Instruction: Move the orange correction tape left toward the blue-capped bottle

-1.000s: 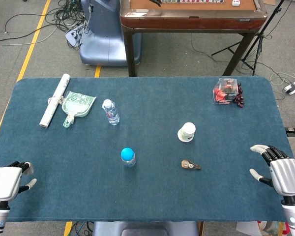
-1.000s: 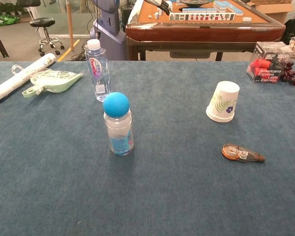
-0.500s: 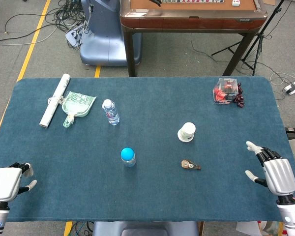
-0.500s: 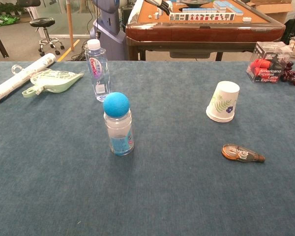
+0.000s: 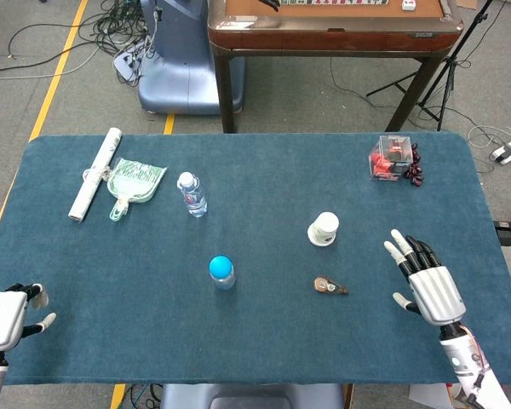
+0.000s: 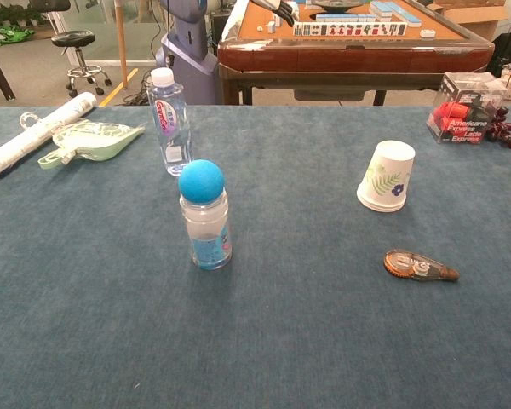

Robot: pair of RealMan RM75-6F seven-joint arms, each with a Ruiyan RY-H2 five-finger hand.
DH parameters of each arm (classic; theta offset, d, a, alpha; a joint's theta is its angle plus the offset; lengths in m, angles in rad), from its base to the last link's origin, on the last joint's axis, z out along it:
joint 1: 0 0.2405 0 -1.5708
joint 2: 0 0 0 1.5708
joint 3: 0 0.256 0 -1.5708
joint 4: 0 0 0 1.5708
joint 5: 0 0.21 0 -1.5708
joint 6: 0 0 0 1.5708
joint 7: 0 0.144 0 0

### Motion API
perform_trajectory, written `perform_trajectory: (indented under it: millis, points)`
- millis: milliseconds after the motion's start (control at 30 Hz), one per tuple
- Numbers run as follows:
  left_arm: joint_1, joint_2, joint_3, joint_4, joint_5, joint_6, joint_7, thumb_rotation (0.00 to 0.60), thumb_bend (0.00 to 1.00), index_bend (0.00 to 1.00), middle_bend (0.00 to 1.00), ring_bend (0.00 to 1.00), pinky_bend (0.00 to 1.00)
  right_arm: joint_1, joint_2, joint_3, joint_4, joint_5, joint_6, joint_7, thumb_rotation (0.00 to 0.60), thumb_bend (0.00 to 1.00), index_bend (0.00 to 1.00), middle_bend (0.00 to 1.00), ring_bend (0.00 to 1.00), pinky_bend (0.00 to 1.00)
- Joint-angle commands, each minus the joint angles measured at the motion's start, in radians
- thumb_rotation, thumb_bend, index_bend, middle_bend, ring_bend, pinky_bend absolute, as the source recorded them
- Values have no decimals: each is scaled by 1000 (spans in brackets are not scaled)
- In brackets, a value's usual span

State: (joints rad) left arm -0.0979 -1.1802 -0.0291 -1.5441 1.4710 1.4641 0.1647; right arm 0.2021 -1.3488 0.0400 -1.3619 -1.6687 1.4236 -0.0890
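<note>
Correction tape (image 5: 330, 286) flat on table (image 5: 264, 349), well right of blue-capped bottle (image 5: 221, 272) | right hand (image 5: 429, 288) spread, empty, right of tape | left hand (image 5: 3, 316) curled, empty, near left edge

Blue-clothed table (image 5: 264, 170) bears bottles, cup (image 5: 324, 228), correction tape (image 5: 330, 286), dustpan (image 5: 132, 184).

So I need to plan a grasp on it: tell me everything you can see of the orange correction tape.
The orange correction tape is a small teardrop-shaped dispenser with an orange edge and a clear, greyish body that looks like plastic; round reels show through it. It lies flat on the blue cloth table, wide end toward the blue-capped bottle, its narrow dark tip pointing away from it. It sits in front of the paper cup, apart from it. Nothing touches it; the right hand is open off to its right.
</note>
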Motion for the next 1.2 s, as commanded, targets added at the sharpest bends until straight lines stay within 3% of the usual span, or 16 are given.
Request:
perform_trajectory:
  millis: [33, 433, 1200]
  points:
    - [0, 0, 2, -1, -4, -5, 5, 600, 22, 632, 625, 548, 726, 27, -28, 5, 27, -4, -26, -18, 600, 0, 62, 0, 0, 123]
    - [7, 5, 1, -8, -15, -4, 6, 600, 22, 632, 625, 548, 726, 67, -118, 0, 138, -12, -45, -92, 600, 0, 0, 0, 0, 5]
    - [9, 13, -3, -20, -38, -20, 9, 600, 21, 632, 625, 548, 726, 105, -242, -46, 264, -18, -82, -127, 600, 0, 0, 0, 0, 0]
